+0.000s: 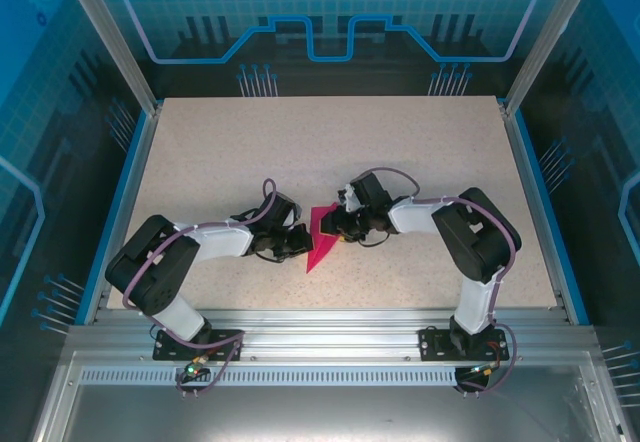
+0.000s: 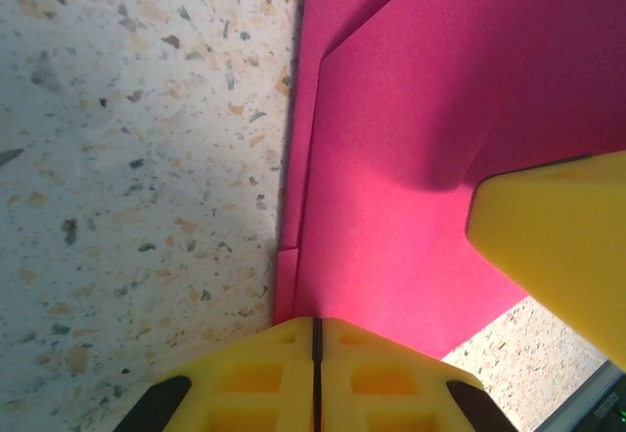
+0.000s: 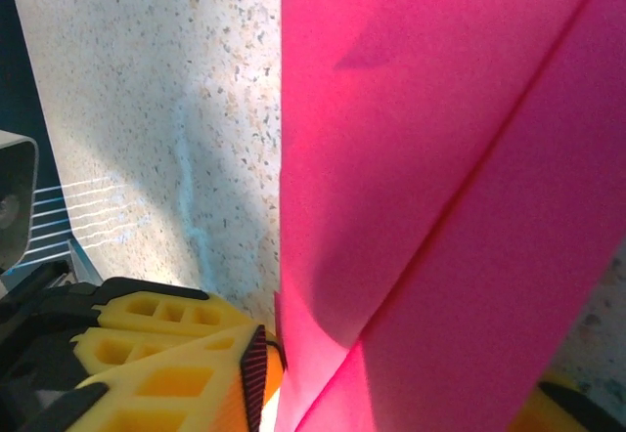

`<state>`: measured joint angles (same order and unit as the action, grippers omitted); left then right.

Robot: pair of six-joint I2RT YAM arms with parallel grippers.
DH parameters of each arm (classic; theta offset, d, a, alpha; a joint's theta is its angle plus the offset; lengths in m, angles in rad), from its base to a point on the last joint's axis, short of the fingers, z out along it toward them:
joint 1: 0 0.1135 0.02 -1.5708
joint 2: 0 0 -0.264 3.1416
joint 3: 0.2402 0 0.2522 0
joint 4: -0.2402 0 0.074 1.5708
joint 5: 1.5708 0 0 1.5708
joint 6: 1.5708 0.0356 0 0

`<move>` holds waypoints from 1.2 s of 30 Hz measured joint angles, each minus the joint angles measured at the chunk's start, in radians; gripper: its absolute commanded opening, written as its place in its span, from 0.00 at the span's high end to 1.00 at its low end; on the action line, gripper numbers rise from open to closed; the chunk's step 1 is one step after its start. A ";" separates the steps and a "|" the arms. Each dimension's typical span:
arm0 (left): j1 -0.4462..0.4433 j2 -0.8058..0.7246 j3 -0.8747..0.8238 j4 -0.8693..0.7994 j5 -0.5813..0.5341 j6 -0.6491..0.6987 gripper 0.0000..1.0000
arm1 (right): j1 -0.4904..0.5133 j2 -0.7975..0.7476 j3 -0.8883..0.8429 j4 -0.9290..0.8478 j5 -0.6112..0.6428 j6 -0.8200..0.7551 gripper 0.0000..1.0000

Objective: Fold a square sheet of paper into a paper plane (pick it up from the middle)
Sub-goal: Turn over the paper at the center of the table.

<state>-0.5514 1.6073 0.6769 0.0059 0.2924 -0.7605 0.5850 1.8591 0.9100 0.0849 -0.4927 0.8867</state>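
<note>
The magenta-pink sheet of paper is folded into a narrow pointed shape with its tip toward the near edge, and sits between my two grippers at the table's middle. My left gripper is at its left side. In the left wrist view the yellow fingers are pressed together where a crease of the paper runs into them. My right gripper comes in from the right, and one of its fingers rests over the sheet. In the right wrist view the paper passes between the right gripper's parted jaws.
The speckled table stretches wide behind and beside the paper. Blue enclosure walls and metal posts ring it. An aluminium rail carrying both arm bases runs along the near edge.
</note>
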 measured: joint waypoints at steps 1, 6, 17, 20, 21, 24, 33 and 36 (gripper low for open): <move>0.000 0.000 0.000 0.000 0.000 0.000 0.91 | 0.001 0.000 -0.005 0.002 0.007 0.003 0.68; 0.000 0.000 0.000 0.000 0.000 0.000 0.91 | 0.002 -0.016 -0.053 0.067 0.017 0.033 0.66; 0.000 0.000 0.000 0.000 0.000 0.000 0.91 | 0.005 -0.050 -0.090 0.127 0.022 0.068 0.71; 0.000 0.000 0.000 0.000 0.000 0.000 0.91 | 0.005 -0.049 -0.089 0.125 0.026 0.068 0.73; 0.000 0.000 0.000 0.000 0.000 0.000 0.90 | 0.005 -0.048 -0.086 0.125 0.026 0.068 0.75; 0.000 0.000 0.000 0.000 0.000 0.000 0.90 | 0.005 -0.046 -0.078 0.126 0.026 0.069 0.77; 0.000 0.000 0.000 0.001 0.001 -0.001 0.90 | 0.005 -0.030 -0.057 0.117 0.037 0.065 0.88; 0.000 0.000 0.000 0.001 0.001 -0.001 0.90 | 0.005 -0.025 -0.050 0.101 0.040 0.058 0.94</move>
<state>-0.5514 1.6073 0.6769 0.0067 0.2932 -0.7612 0.5896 1.8339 0.8604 0.1864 -0.4530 0.9443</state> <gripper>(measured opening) 0.099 0.095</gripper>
